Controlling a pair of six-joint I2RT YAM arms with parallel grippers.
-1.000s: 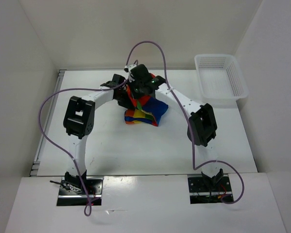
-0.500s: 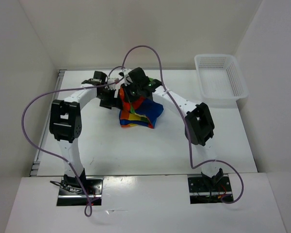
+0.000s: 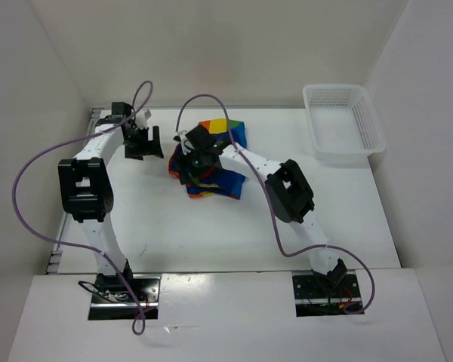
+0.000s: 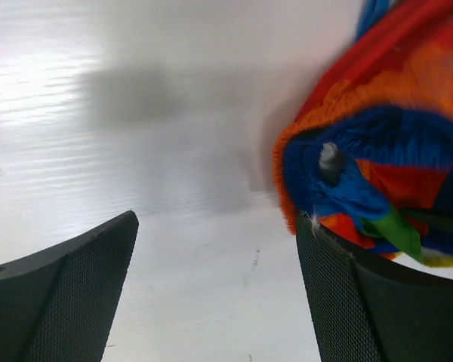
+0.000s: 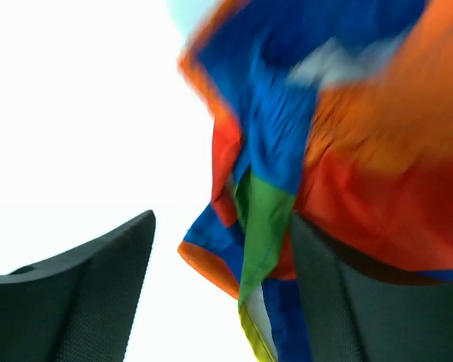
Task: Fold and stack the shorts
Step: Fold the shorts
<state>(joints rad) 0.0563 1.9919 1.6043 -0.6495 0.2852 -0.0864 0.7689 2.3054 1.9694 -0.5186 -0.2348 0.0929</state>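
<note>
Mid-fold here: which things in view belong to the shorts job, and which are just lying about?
Part of the job: the rainbow-striped shorts, crumpled; left gripper, open beside them; right gripper, open over them.
Just lying about: the white mesh basket, empty, at the far right.

Rainbow-striped shorts [image 3: 225,183] (white mesh basket [image 3: 346,153])

Glossy white table [image 3: 174,226] between plain white walls [image 3: 234,45] on three sides, under even light.

white table [image 3: 158,226]: crumpled shorts [image 3: 225,185] at centre back, mesh basket [image 3: 340,121] far right corner
</note>
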